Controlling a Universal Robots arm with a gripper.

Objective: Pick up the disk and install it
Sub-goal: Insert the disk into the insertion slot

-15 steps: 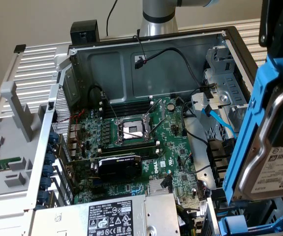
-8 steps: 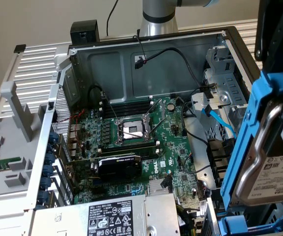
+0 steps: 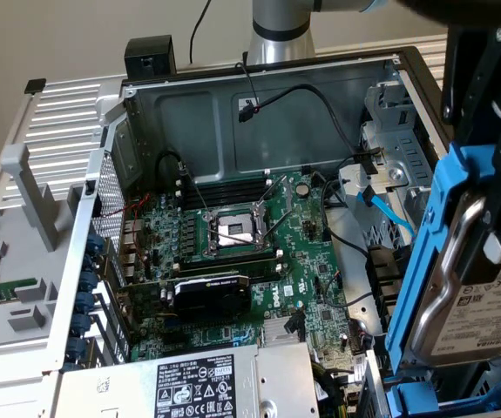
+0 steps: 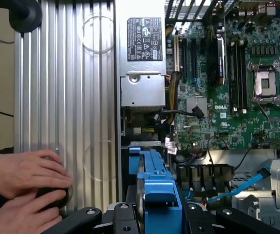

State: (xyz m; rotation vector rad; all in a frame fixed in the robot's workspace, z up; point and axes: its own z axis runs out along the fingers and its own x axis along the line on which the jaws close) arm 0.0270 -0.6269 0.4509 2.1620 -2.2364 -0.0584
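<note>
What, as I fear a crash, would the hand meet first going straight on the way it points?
The hand grips the disk, which leads. Beyond its tip, probably the blue drive bay just below the disk; depth is unclear.

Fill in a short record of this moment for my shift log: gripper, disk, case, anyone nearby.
gripper: gripper shut on the disk, gripping its blue carrier
disk: lifted and tilted on edge at the exterior view's right side of the computer case, not yet seated
case: open, with motherboard and power supply exposed
person: two hands on the ribbed grey panel beside the case
</note>
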